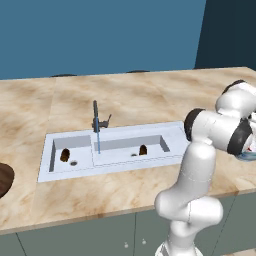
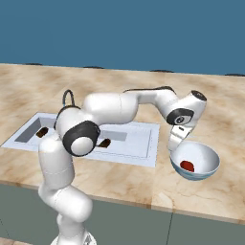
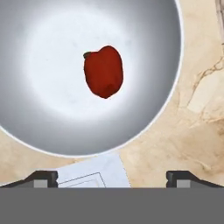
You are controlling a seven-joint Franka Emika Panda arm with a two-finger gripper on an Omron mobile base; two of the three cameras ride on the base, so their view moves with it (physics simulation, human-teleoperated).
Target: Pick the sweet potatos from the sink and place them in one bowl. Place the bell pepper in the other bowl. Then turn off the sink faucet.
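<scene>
Bell pepper [image 3: 103, 71] inside pale bowl [image 3: 52, 131], beside sink [image 2: 143, 150] corner

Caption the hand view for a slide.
Open gripper above the pale bowl, the red bell pepper lying inside.

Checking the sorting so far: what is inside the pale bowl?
The bell pepper lies alone in the pale bowl, apart from the open gripper above. Whatever is under the pepper is covered.

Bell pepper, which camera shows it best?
Hand view: the bell pepper lies unobstructed inside the pale bowl. The right base view shows it as a small red lump; in the left base view the arm hides it.
</scene>
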